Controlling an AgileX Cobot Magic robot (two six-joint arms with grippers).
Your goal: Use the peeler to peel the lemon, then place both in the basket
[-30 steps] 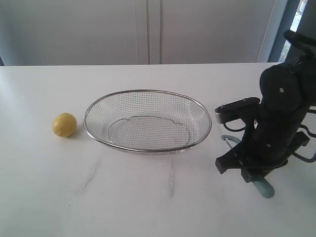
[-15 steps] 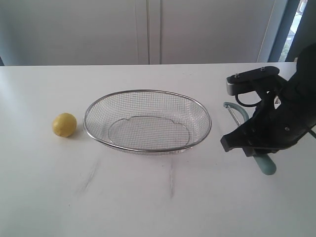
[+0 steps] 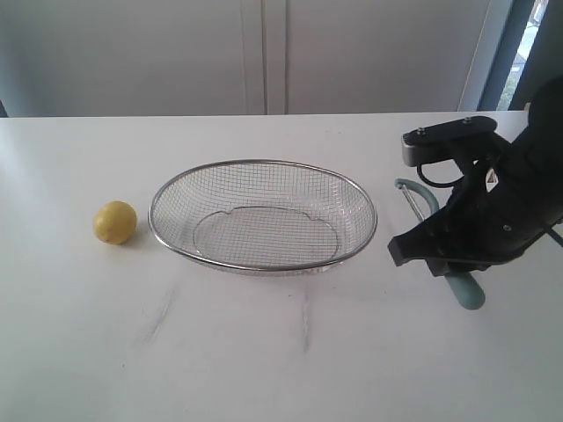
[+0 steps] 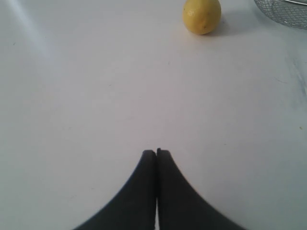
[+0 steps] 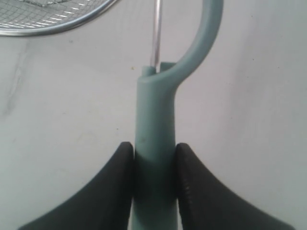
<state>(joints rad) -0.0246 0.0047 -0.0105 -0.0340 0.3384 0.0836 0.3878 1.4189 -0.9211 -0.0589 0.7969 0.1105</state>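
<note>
R fingers (image 5: 108, 191) clamped on peeler (image 5: 154, 143) handle, one pad each side, just below where the loop head forks off. Ext. view: peeler (image 3: 465, 291) sat right of wire-mesh basket (image 3: 264, 163), handle butt poking out under R arm, loop head toward far edge. Narrow strip of bare surface (image 3: 264, 352) betw. head and basket rim. Peeler was lifted. L fingers (image 4: 144, 191) pressed together, tips touching, over bare surface w/ lemon (image 4: 202, 15) well ahead. Lemon (image 3: 115, 221) lay just left of basket, apart from rim. Wide open surface ran from basket & lemon to near edge.
</note>
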